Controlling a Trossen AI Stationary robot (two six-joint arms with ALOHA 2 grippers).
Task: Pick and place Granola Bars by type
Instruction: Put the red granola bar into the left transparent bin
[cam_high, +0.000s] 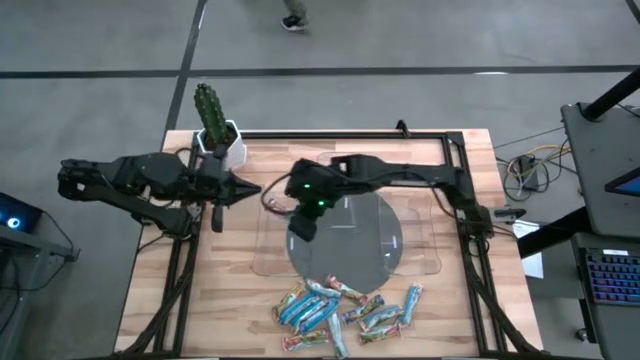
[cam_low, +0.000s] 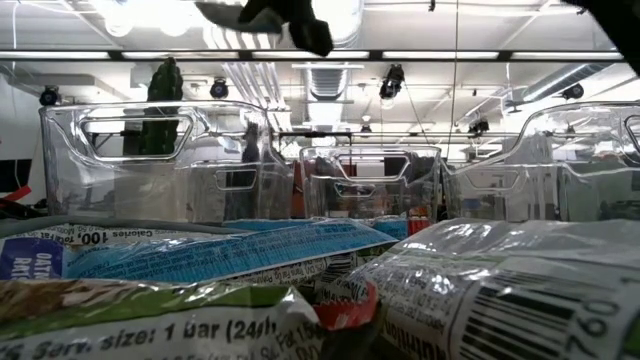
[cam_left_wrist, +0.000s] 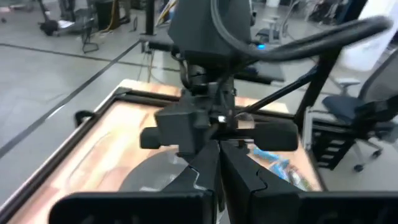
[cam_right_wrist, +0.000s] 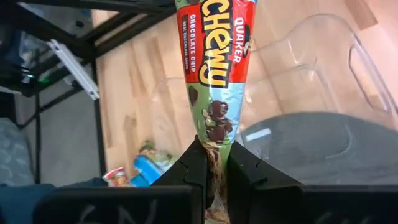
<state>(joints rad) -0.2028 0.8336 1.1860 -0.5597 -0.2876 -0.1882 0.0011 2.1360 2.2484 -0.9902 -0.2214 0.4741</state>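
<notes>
The right gripper (cam_right_wrist: 211, 163) is clamped on the end of a red chocolate-chip granola bar (cam_right_wrist: 214, 56), carrying it over the clear trays (cam_high: 420, 262) for sorting. The other bars (cam_high: 340, 305) lie heaped at the near edge. The left gripper (cam_left_wrist: 219, 163), shut and empty, is moving at the left.

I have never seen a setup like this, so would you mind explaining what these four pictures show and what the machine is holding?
It is a robot with two dark arms at a wooden table. One picture looks straight down, one looks level across the tabletop, and two come from cameras on the wrists. Near the front edge lies a pile of granola bars, with clear plastic trays behind it and a potted cactus at a back corner. The right gripper is shut on a Quaker Chewy chocolate chip bar above the trays. The left gripper is moving, shut and empty, near the cactus.
</notes>
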